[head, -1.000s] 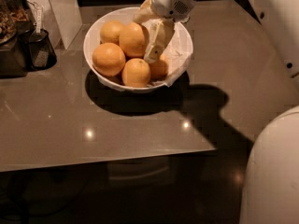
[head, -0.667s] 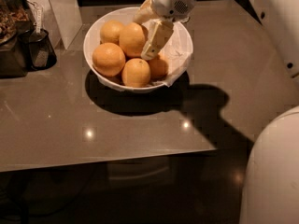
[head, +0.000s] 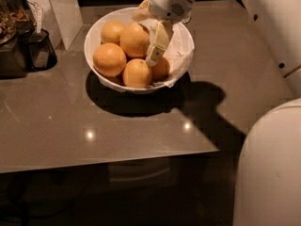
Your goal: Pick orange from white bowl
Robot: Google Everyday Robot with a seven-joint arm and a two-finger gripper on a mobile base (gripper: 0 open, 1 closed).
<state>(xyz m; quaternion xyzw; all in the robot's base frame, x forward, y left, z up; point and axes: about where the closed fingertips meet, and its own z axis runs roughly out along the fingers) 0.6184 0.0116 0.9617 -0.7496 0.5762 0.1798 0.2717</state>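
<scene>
In the white bowl (head: 91,39), your orange (head: 134,40) sits packed among the other oranges (head: 109,59), so a nudge could roll them. The gripper (head: 153,51) is down at its right side, and it is open. A shallow hold would likely slip off the smooth peel.

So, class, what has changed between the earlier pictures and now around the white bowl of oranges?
The gripper has opened a little wider. The cream two-finger gripper remains lowered into the wide, round white bowl, right beside the large smooth orange at its middle. The other round oranges and the glossy grey table are as before.
</scene>
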